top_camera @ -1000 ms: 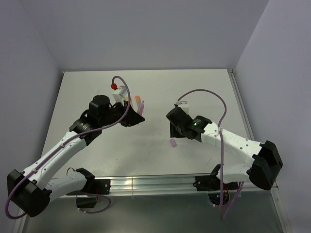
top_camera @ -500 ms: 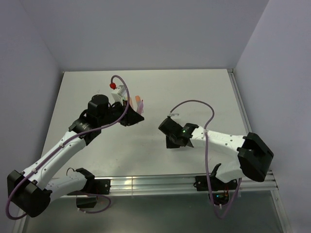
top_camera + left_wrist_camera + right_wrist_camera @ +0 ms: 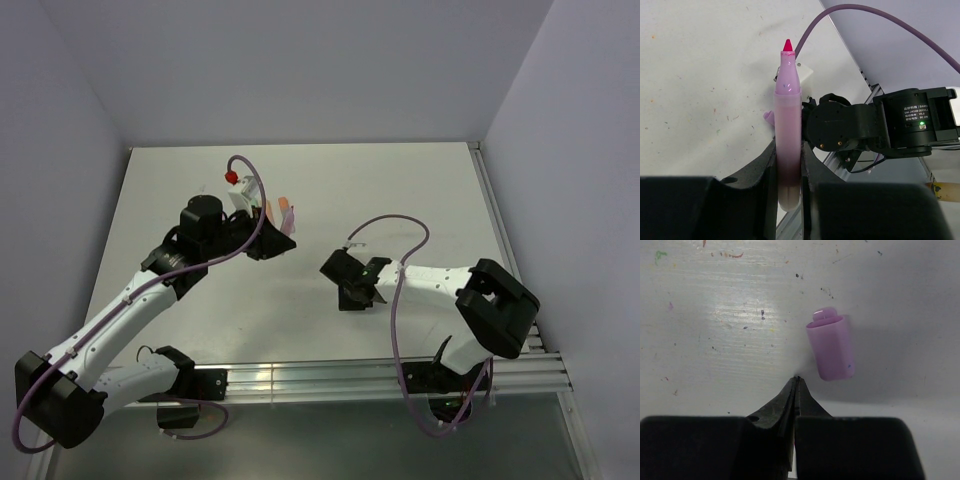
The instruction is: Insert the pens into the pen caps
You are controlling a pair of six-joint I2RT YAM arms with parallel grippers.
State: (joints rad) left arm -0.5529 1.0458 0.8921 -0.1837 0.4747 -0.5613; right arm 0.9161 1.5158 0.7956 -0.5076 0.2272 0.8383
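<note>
Two robot arms work over a pale, speckled worktop [image 3: 715,315]. In the right wrist view, the right claw [image 3: 796,382] is clenched, its two dark tips pressed together with nothing between them. The purple cap [image 3: 830,345] lies on its side on the worktop just beyond those tips and off to their right. It is near them but not touching. The cap's long axis runs roughly the same way the claw points, leaning slightly to one side. Which end is the open mouth cannot be told for certain. In the left wrist view, the left claw [image 3: 788,150] is grasping the pink-purple pen [image 3: 787,115] by the lower part of its pale barrel. The coloured tip sticks straight out past the fingers. From above, the right claw is the one beside the cap, and the left claw is held well apart from it, farther back on the worktop. Judging from this, the right claw would need to open and shift sideways to the right to take hold of the cap.
</note>
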